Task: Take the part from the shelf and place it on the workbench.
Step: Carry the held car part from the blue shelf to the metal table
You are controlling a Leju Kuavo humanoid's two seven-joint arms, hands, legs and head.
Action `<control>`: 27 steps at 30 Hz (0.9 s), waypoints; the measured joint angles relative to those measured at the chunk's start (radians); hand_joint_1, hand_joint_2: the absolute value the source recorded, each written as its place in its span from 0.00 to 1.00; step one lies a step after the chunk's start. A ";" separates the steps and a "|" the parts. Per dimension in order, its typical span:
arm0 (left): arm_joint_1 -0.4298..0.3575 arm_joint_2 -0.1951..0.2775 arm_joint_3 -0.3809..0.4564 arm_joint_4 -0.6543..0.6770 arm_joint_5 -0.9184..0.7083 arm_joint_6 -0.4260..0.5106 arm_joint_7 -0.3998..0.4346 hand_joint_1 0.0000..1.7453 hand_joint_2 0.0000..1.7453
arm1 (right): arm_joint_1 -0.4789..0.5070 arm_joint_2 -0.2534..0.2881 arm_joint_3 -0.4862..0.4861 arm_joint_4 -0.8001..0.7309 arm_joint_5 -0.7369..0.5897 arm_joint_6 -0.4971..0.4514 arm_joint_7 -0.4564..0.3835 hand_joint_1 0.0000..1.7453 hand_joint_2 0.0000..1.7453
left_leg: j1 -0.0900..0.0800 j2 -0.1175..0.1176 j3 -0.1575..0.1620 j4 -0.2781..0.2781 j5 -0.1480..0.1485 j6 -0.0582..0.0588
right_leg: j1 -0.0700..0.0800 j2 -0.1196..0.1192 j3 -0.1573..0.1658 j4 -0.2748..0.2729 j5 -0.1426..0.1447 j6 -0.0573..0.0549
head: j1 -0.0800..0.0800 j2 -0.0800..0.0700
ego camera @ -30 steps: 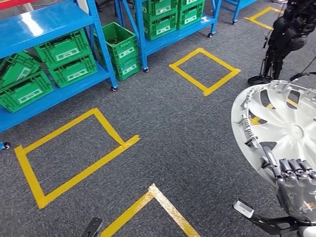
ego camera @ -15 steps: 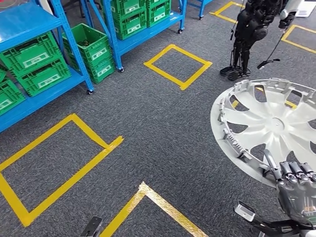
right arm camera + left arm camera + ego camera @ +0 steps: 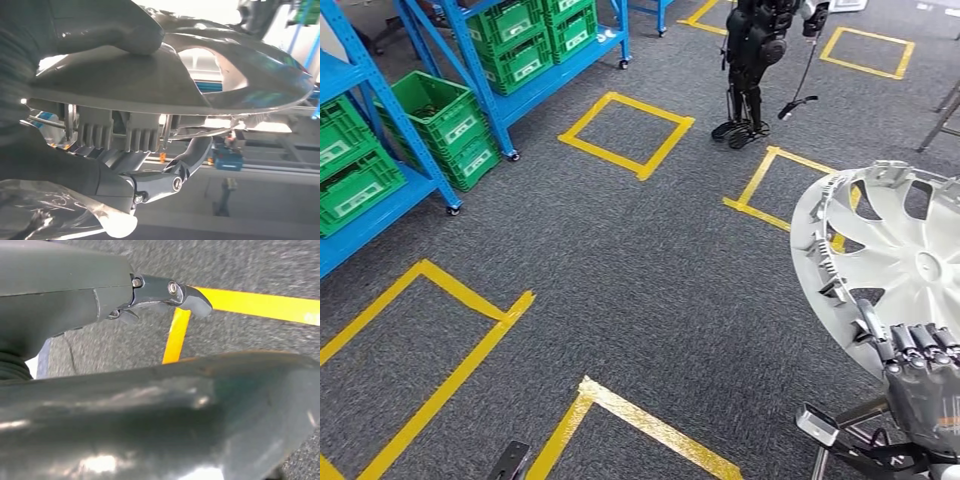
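Floor: grey carpet, yellow tape squares.
Right robot hand: gripped the hubcap.
Left robot hand: state unclear.

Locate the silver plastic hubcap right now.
In the head view the silver plastic hubcap is at the right, gripped at its lower rim by the right hand, above grey carpet near yellow floor tape.

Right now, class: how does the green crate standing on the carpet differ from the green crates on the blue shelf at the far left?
The crate on the carpet stands on the floor between two racks; the shelf crates sit on the blue shelf. The floor crate shows its open top and faces another way; the shelf crates show labelled sides. All are green slatted plastic.
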 joint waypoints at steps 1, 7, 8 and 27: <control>0.000 0.001 0.000 0.000 0.000 0.000 0.000 0.00 0.00 | -0.001 0.001 0.000 0.000 0.000 0.000 0.000 1.00 1.00 | 0.002 -0.019 0.022 -0.054 0.017 0.002 | 0.000 0.012 -0.004 0.004 0.001 0.005 | 0.000 0.000; -0.006 -0.002 0.000 0.000 0.000 0.000 0.000 0.00 0.00 | 0.007 0.004 -0.002 -0.008 0.000 0.000 -0.001 1.00 1.00 | 0.005 0.000 0.039 -0.112 0.028 0.027 | -0.004 0.005 -0.050 0.036 -0.011 0.040 | 0.006 0.000; -0.006 -0.001 0.000 0.000 0.000 0.000 0.000 0.00 0.00 | 0.008 0.005 -0.003 -0.009 0.000 0.000 -0.001 1.00 1.00 | 0.005 0.012 0.039 -0.115 0.030 0.031 | -0.003 -0.026 -0.074 0.081 -0.037 0.043 | 0.009 0.000; -0.005 0.001 -0.009 0.000 -0.003 -0.007 0.003 0.00 0.00 | -0.001 0.006 -0.002 -0.011 0.000 0.000 -0.003 1.00 1.00 | -0.004 0.035 -0.074 0.175 -0.122 -0.007 | 0.001 -0.041 -0.009 -0.001 0.001 -0.005 | 0.007 0.000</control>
